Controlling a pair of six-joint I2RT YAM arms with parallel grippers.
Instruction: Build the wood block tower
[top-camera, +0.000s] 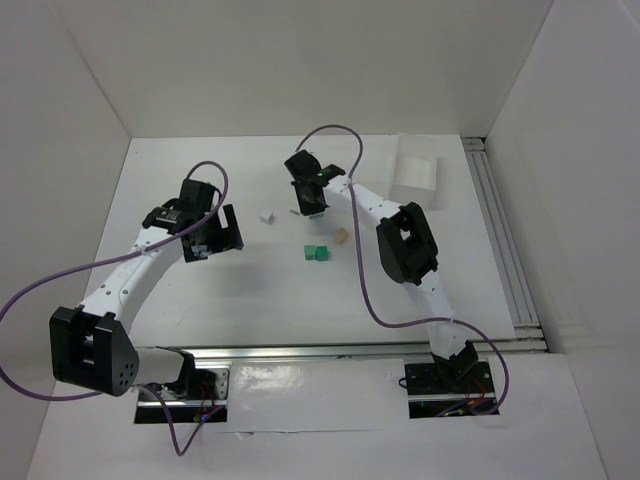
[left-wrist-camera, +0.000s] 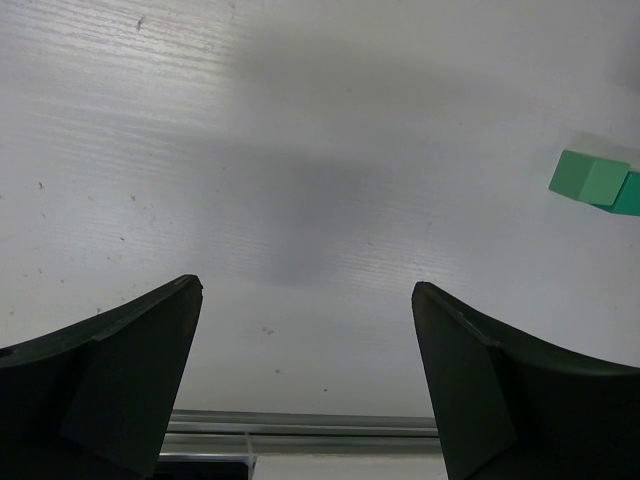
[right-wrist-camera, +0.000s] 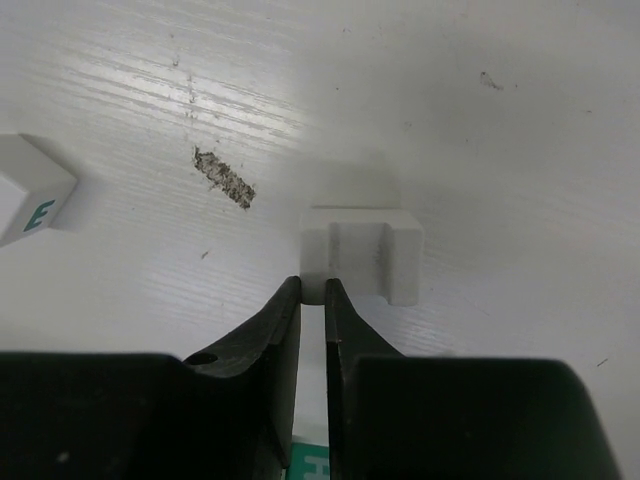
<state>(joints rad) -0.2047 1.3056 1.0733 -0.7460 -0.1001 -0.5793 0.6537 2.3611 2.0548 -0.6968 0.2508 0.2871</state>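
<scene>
While your right claw (right-wrist-camera: 312, 285), a mere slit apart, meets the white notched block (right-wrist-camera: 365, 255) (hold indiscernible), centre it before lifting; teal-green wooden cubes (top-camera: 317, 252) lie side by side nearby on the table (top-camera: 250, 295), left claw (left-wrist-camera: 305, 290) agape.

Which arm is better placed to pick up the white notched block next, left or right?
Right. The right pincer sits nearly closed at the white notched block; the left pincer hangs wide open, off to the side.

A robotics lab test cell: plain white panels (top-camera: 90, 90) box in a white bench (top-camera: 200, 300) (scuffed in places), with two cabled arms (top-camera: 130, 268) bolted to an aluminium rail (top-camera: 330, 352).
</scene>
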